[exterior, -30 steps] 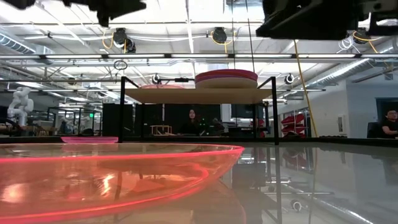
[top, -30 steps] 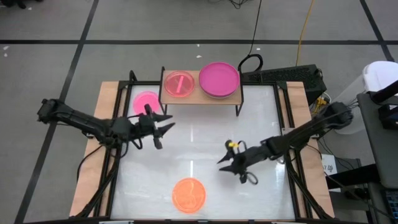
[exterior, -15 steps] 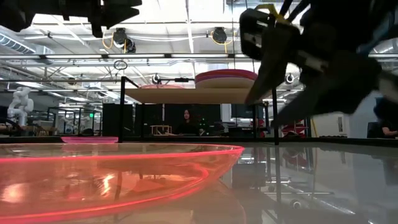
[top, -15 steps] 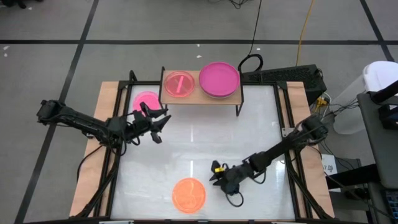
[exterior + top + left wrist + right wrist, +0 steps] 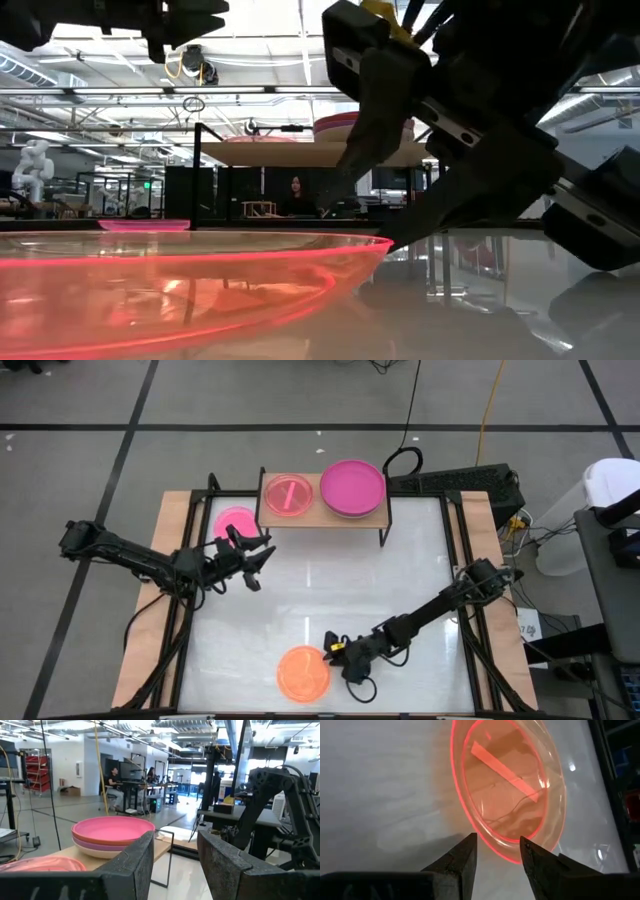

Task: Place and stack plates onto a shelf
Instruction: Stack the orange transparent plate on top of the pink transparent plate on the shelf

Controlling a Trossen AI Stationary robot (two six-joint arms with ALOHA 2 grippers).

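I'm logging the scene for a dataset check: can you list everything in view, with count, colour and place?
Small translucent orange plastic plate: one, on the white tabletop near the front edge.
Small translucent pink plate: one, on the shelf's left half.
Large opaque magenta plate: one, topping a stack on the shelf's right half; a beige plate lies under it.
Magenta plate: one, on the tabletop left of the shelf.
Light-wood shelf: one, black metal legs, at the table's back.
White tabletop: one.
Left gripper: open, near the magenta tabletop plate.
Right gripper: open, at the orange plate's rim.

Several plates on shelf, two on table
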